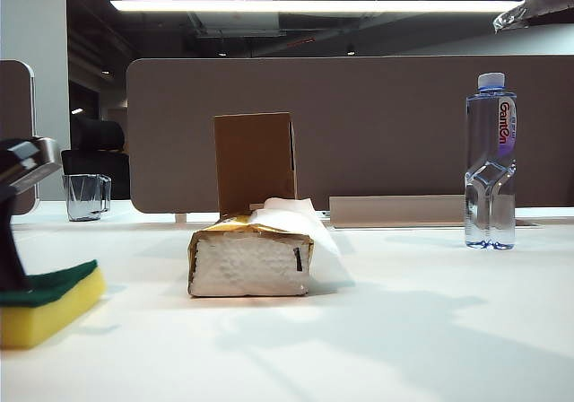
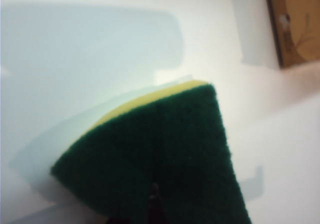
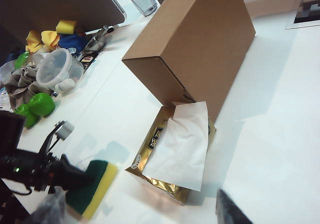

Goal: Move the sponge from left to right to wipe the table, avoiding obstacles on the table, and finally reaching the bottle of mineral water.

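One sponge (image 1: 49, 301) sat at the far left of the table (image 1: 404, 330) in the exterior view, yellow foam below and dark green layer on top, tilted with its near corner lifted. My left gripper (image 3: 75, 179) was clamped down on its green face, fingers pressed together on it. Just to its right lay the gold-brown tissue pack (image 1: 251, 258) with white tissue spilling out, and the upright cardboard box (image 1: 255, 161) stood directly behind that pack. Well apart, at the far right, stood the bottle of mineral water (image 1: 491, 164). A clear glass mug (image 1: 86, 196) sat at the back left. My right gripper (image 3: 232, 209) showed both dark fingertips over the table beside the pack, jaws spread wide, holding nothing.
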Available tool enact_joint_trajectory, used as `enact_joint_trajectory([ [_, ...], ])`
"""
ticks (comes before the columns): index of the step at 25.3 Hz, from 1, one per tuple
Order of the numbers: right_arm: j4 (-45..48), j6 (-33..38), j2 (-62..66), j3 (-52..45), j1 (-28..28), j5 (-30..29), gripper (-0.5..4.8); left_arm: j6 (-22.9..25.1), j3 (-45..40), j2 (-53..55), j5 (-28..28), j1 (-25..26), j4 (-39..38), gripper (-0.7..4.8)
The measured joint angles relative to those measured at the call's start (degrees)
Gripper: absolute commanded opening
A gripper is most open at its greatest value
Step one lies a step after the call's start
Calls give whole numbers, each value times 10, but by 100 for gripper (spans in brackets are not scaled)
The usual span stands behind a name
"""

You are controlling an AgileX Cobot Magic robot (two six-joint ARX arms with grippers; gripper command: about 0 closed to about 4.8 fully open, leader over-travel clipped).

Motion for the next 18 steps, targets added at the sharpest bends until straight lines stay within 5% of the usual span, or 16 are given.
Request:
enact_joint_trajectory([
  [18,0,0,0,0,0,-13,387,-91,-27,-38,-17,-122,19,-6],
])
